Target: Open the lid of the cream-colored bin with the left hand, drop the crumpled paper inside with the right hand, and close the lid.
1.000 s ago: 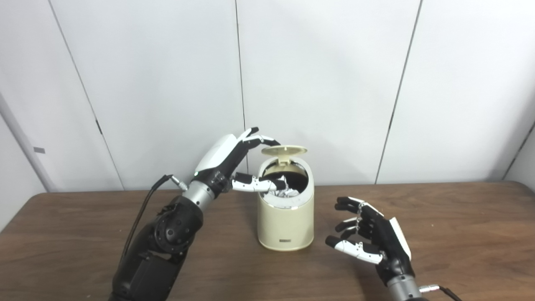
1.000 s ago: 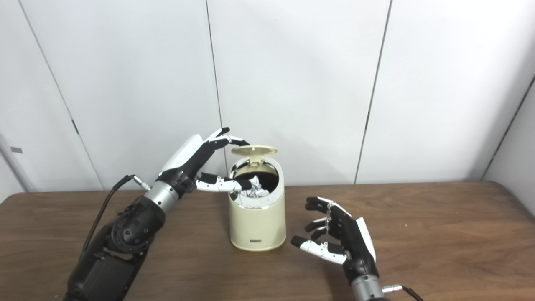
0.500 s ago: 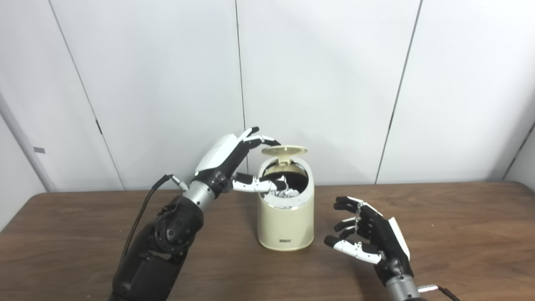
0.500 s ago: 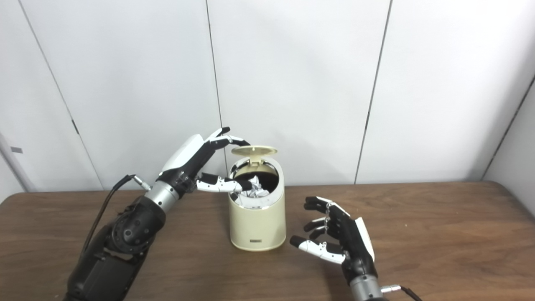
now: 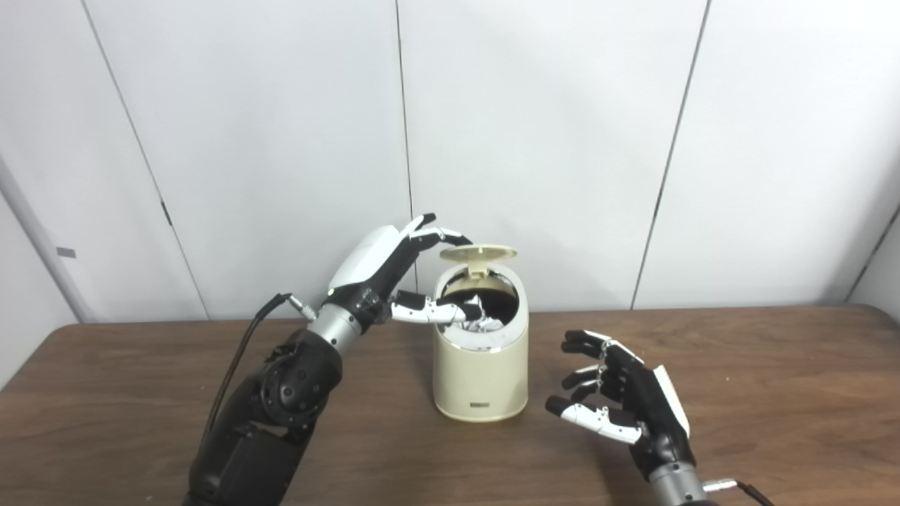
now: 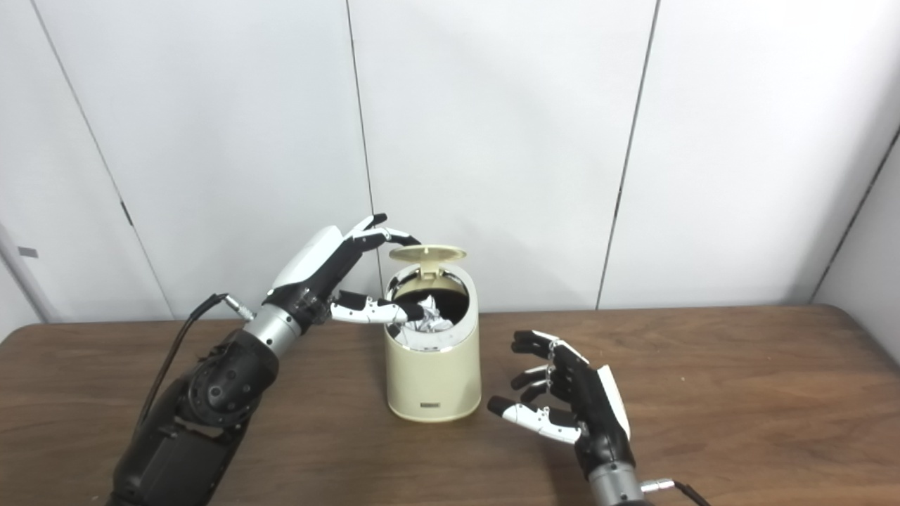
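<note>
Cream-colored bin [image 5: 480,372] upright at table [image 5: 773,379] centre. Lid [image 5: 478,252] tipped up, open, at bin's 12 o'clock. Crumpled paper [image 6: 429,318] inside bin mouth. Left hand [image 5: 394,274] at bin's 10 o'clock: fingertips [image 5: 457,239] touching lid edge, thumb [image 5: 432,310] reaching over rim, no full grasp. Right hand [image 6: 569,404] at bin's 4 o'clock, near but apart, fingers spread, curled, holding nothing.

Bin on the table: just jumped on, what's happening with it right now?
The cream-colored bin stands with its lid raised. The left hand is at the lid's edge, thumb by the rim. The crumpled paper already lies inside. The right hand is open and empty, beside the bin above the table. The lid is not yet closed.
</note>
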